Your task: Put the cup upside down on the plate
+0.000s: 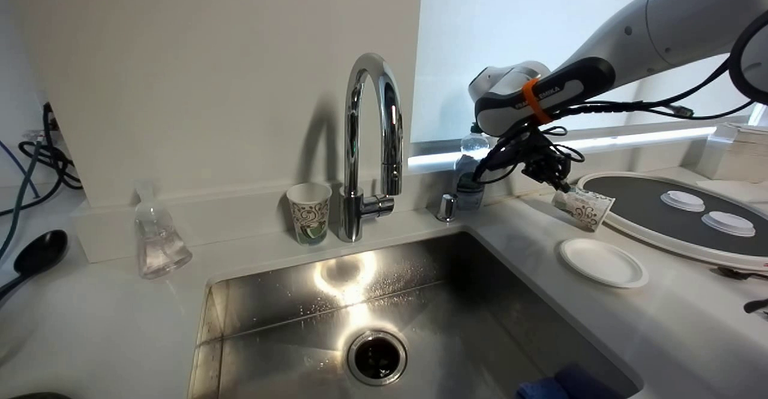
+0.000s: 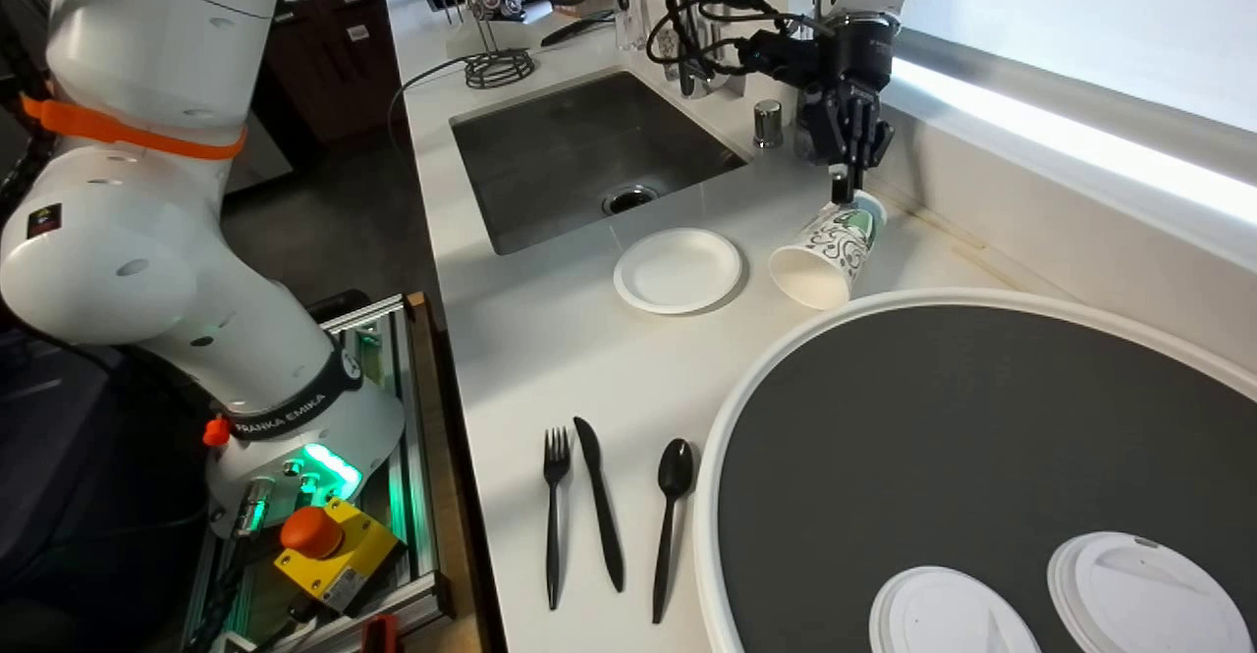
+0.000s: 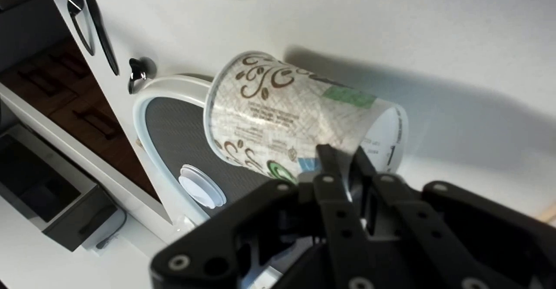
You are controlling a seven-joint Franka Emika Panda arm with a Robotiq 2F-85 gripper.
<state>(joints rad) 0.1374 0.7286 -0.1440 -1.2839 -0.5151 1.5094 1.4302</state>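
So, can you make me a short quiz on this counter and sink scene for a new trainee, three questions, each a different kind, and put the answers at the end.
1. Fill in the blank: the white plate lies on the counter between the large round disc and the ____.
2. Multiple choice: the patterned cup at the pincer is A, upright; B, tipped sideways; C, upside down on the plate.
3. True or false: the black spoon lies nearer that disc than the black fork does.

Key: 1, sink. 2, B. 3, true.
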